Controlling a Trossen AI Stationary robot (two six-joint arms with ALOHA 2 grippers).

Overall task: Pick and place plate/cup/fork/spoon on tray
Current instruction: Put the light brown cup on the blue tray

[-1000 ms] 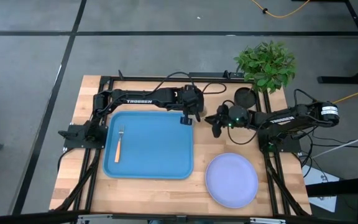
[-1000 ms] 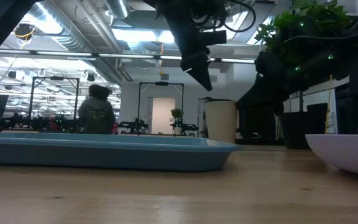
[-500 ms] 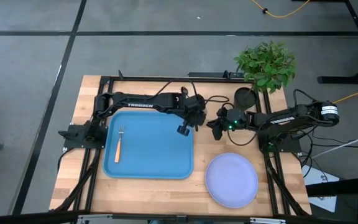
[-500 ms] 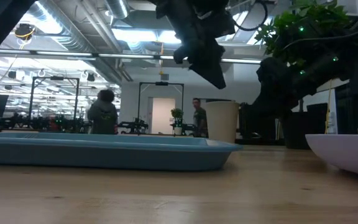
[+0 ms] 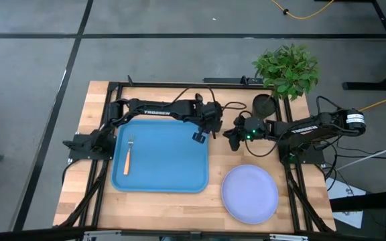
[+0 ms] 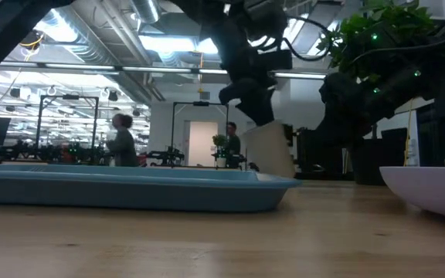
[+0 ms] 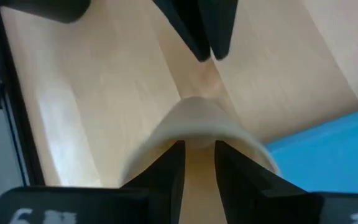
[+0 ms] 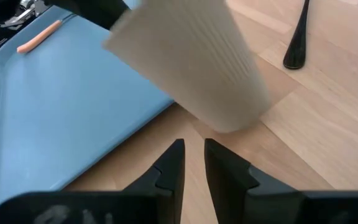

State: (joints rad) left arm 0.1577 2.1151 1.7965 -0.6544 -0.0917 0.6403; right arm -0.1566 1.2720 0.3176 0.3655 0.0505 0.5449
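- I am pinching the wall of the cup (image 8: 185, 62) at its rim with my left claw (image 7: 197, 146). The fingers are drawn close, with only the thin paper between them.
- The cup is hanging below this claw, tilted, its base swinging out toward the right claw (image 5: 232, 137).
- The tray (image 5: 159, 181) is lying just beside and beneath my left claw, its near corner under the cup. I am judging that a short carry inward over the rim is what this step needs.
- I am thinking that levelling the cup before lowering matters most, since a tilted base will likely tip on landing.
- The fork (image 5: 127, 157) is lying on the tray, well away from my left claw, so the blue floor close to the claw is the safe spot.
- My right claw is waiting just beyond the cup with its fingers almost together and nothing between them. I am minding the gap, as a swing could brush it.
- The spoon (image 8: 297, 37) is resting on the wood past the right claw, and the plate (image 5: 249, 194) is sitting on the table off to that claw's side.
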